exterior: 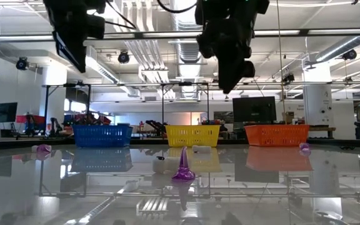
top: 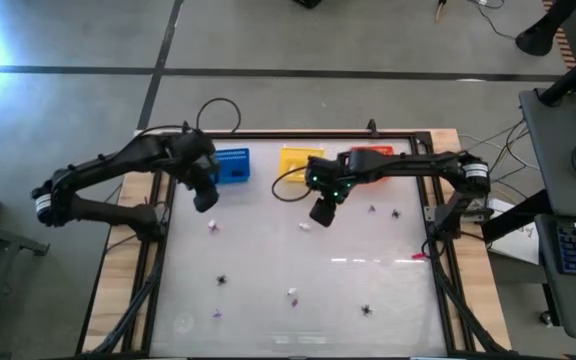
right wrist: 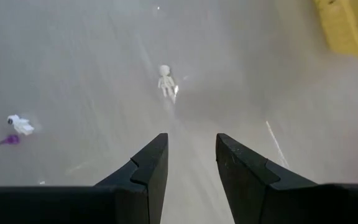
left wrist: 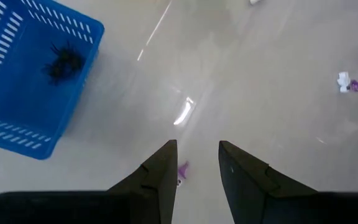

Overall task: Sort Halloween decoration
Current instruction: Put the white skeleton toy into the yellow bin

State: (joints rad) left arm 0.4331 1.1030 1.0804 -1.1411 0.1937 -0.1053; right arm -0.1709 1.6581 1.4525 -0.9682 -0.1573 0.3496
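Observation:
Small white, purple and black Halloween trinkets lie scattered on the glossy table. My left gripper (top: 206, 200) hangs open above the table beside the blue basket (left wrist: 23, 81), which holds a black spider (left wrist: 64, 61). A purple trinket (left wrist: 183, 169) lies on the table below its fingers. My right gripper (top: 323, 212) hangs open in front of the yellow basket (top: 298, 160), above and short of a white skeleton (right wrist: 166, 81). A white-and-purple pair (right wrist: 18, 126) lies farther off. Neither gripper has anything between its fingers.
Blue, yellow and orange-red (top: 373, 155) baskets stand in a row along the far edge. Black spiders (top: 222, 281) (top: 366, 310) and other trinkets (top: 292, 294) lie toward the near edge. A purple cone (exterior: 182, 167) stands upright near the front. Dark frame rails border the table.

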